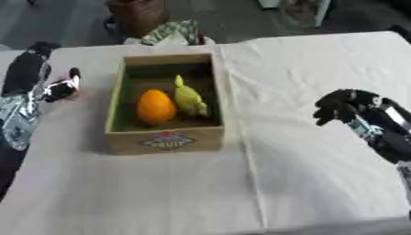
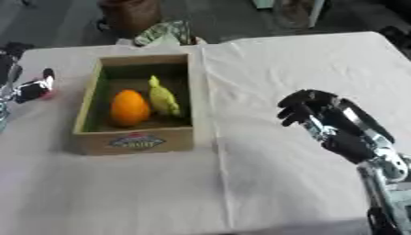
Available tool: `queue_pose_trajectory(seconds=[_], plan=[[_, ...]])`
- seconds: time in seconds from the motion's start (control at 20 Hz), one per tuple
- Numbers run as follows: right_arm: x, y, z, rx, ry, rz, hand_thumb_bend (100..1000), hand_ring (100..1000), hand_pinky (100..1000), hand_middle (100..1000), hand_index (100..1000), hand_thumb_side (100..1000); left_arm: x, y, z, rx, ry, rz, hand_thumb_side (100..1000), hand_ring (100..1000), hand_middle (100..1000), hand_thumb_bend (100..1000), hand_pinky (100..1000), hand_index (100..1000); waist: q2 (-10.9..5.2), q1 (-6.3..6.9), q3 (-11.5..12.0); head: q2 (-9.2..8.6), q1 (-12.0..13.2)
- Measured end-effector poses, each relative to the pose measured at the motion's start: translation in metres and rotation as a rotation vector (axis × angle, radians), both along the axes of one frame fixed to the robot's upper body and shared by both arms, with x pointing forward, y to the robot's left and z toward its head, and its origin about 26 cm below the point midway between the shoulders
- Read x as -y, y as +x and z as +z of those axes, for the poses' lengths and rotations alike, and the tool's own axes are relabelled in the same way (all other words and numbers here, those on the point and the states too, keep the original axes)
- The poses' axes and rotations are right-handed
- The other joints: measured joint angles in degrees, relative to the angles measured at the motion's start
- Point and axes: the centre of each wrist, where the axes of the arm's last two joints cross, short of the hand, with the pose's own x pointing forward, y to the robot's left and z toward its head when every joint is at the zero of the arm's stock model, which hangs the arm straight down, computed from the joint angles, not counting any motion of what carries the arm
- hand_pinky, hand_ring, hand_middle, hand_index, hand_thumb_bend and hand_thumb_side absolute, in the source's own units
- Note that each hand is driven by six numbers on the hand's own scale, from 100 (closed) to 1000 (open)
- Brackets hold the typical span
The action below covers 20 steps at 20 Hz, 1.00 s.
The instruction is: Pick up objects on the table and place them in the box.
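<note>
Left eye view: left hand (image 1: 60,88) pinches small pink thing (image 1: 70,95), looks light, beside box (image 1: 164,140) holding orange (image 1: 156,107), pear (image 1: 191,101). Right hand (image 2: 317,112) curled, empty, above desk (image 2: 281,183).

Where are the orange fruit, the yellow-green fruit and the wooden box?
orange fruit (image 1: 156,107), left eye view, middle of its skin.
yellow-green fruit (image 1: 190,100), left eye view, its body.
wooden box (image 1: 167,141), left eye view, front wall.

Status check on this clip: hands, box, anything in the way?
Left hand on something pinkish beside box. Right hand curled, empty, over cloth. Box holds orange fruit and yellow-green fruit. Nothing blocking.
</note>
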Motion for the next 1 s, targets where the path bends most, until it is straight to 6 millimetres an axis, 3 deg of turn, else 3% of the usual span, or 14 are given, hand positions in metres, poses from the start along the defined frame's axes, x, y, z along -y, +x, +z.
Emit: queue_pose_trajectory(seconds=[0.55, 0.6, 0.65, 0.7, 0.75, 0.8, 1.0], plan=[[0.0, 0.0, 0.0, 0.001, -0.002, 0.001, 100, 666, 619, 672, 715, 512, -0.009, -0.003, -0.016, -0.083, 0.031, 0.053, 368, 812, 829, 195, 754, 902, 0.55, 0.12, -0.3, 0.0, -0.4], [0.0, 0.0, 0.0, 0.001, -0.002, 0.001, 100, 666, 618, 672, 715, 514, -0.009, -0.004, -0.017, -0.085, 0.031, 0.054, 186, 679, 677, 100, 655, 804, 0.55, 0.12, -0.3, 0.0, -0.4], [0.0, 0.0, 0.0, 0.001, -0.002, 0.001, 100, 666, 618, 673, 715, 514, -0.01, -0.004, -0.019, -0.093, 0.029, 0.057, 142, 628, 617, 100, 624, 771, 0.57, 0.14, -0.3, 0.0, -0.5], [0.0, 0.0, 0.0, 0.001, -0.002, 0.001, 100, 666, 618, 673, 715, 515, -0.01, -0.005, -0.024, -0.112, 0.026, 0.061, 164, 540, 518, 100, 576, 711, 0.59, 0.16, -0.3, 0.0, -0.5], [0.0, 0.0, 0.0, 0.001, -0.002, 0.001, 100, 666, 618, 673, 714, 515, -0.01, -0.006, -0.027, -0.13, 0.022, 0.061, 169, 527, 504, 100, 573, 702, 0.59, 0.16, -0.3, 0.0, -0.5], [0.0, 0.0, 0.0, 0.001, -0.003, 0.0, 100, 666, 618, 673, 714, 516, -0.01, -0.006, -0.028, -0.143, 0.02, 0.06, 215, 439, 398, 100, 519, 611, 0.59, 0.18, -0.3, 0.0, -0.5], [0.0, 0.0, -0.001, -0.001, -0.005, -0.001, 100, 665, 618, 673, 714, 514, -0.01, -0.006, -0.026, -0.148, 0.012, 0.06, 275, 323, 261, 100, 437, 486, 0.57, 0.18, -0.3, 0.01, -0.5]])
